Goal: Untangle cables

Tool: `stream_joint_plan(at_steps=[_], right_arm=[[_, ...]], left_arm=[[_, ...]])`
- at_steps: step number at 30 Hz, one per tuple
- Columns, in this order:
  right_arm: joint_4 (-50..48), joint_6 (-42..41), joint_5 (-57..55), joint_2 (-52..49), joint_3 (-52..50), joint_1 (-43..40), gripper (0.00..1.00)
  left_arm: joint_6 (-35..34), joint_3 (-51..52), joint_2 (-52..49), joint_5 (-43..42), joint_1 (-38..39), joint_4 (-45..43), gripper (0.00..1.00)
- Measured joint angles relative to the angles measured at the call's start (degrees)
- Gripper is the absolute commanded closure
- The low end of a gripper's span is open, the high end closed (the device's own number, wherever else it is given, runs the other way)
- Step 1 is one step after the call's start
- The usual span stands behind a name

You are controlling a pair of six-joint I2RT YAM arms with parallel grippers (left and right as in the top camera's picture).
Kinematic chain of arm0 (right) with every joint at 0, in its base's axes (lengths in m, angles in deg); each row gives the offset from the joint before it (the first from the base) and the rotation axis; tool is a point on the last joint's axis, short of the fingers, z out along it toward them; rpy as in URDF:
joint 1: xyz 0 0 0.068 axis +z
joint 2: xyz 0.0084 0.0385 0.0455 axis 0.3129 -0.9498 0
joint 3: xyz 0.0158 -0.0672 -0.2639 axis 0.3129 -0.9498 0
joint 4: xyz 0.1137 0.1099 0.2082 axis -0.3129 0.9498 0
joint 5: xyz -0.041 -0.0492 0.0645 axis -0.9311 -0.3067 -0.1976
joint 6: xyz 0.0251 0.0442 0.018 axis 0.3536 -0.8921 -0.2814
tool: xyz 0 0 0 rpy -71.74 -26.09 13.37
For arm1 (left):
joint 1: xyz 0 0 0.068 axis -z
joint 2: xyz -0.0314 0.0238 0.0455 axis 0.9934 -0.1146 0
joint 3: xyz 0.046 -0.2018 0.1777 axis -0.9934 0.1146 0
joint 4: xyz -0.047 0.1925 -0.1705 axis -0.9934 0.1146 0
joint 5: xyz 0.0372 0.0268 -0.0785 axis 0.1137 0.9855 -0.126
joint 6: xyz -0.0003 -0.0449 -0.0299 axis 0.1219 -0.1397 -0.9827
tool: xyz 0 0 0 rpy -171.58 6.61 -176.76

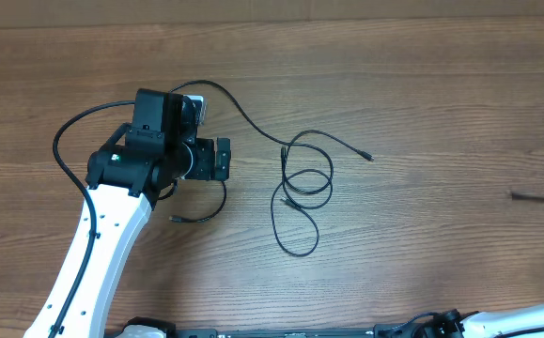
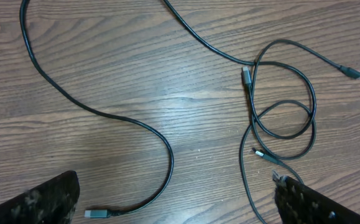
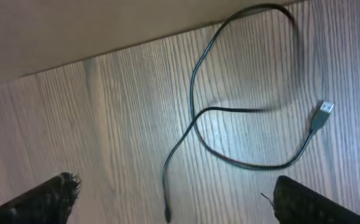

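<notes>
Black cables (image 2: 170, 158) are light, limp, thin; grasp just behind a plug end (image 2: 246, 76). Left claw (image 2: 176, 186) and right claw (image 3: 175, 183) stand open, empty.

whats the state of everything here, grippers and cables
left gripper, open, holding nothing
right gripper, open, holding nothing
looped cables, tangled, crossing each other
long cable, lying loose, plug end free
usb cable, lying alone, one loose loop crossing itself
</notes>
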Motion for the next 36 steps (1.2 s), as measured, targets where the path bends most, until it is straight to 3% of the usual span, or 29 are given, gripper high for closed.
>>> stream_joint_plan(at_steps=[7,15,21,28,36], right_arm=[[1.1,4.4,6.6,0.0,0.0,0.0,0.00],[7.3,17.5,16.8,0.0,0.0,7.5,0.00],[11.1,24.8,20.4,0.0,0.0,25.5,0.00],[11.4,27.9,20.2,-0.1,0.0,45.5,0.00],[4.2,28.7,14.8,-0.2,-4.3,67.6,0.00]], left_arm=[[0.0,0.0,0.0,0.0,0.0,0.0,0.00],[0.0,0.0,0.0,0.0,0.0,0.0,0.00],[0.0,0.0,0.0,0.0,0.0,0.0,0.00],[0.0,0.0,0.0,0.0,0.0,0.0,0.00],[0.0,0.0,0.0,0.0,0.0,0.0,0.00]])
